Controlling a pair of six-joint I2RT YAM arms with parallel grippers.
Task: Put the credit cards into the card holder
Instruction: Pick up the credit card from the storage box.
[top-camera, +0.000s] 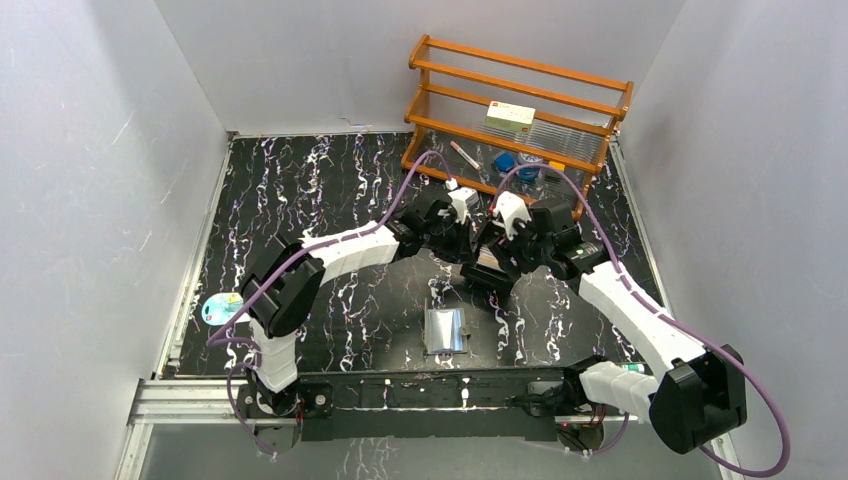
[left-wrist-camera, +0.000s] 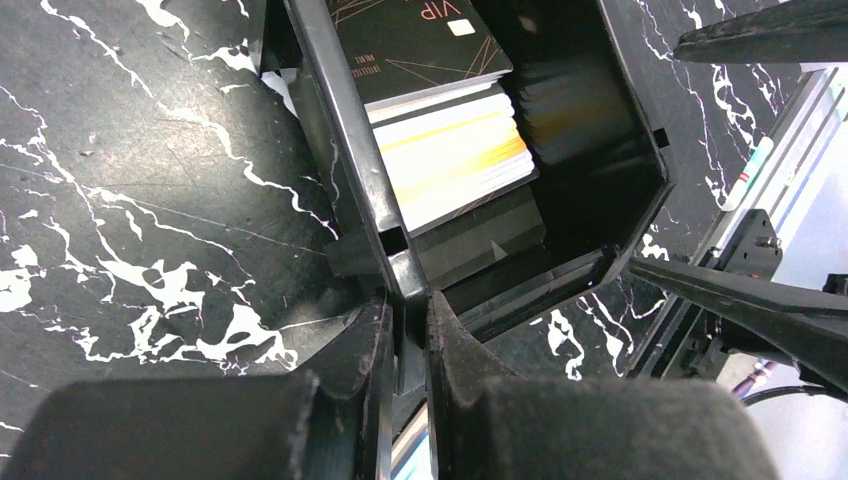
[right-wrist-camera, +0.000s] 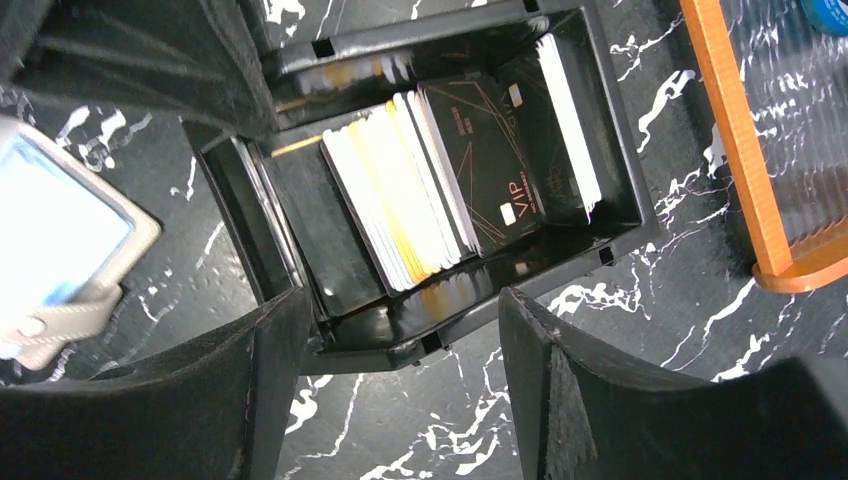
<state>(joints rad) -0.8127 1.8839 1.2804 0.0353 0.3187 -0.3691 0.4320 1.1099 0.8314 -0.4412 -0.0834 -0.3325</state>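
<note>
The credit cards stand as a stack of several white cards with orange edges inside a black box-like tray, with a black VIP card on top. They also show in the right wrist view. My left gripper is shut on the tray's side wall. My right gripper is open and empty just above the tray's near rim. The card holder lies open on the table nearer the bases, grey with a shiny sleeve. It also shows in the right wrist view.
An orange wooden rack stands at the back right, holding a white box and small blue items. A round pale blue tag lies at the table's left edge. Both arms meet over the tray at mid-table.
</note>
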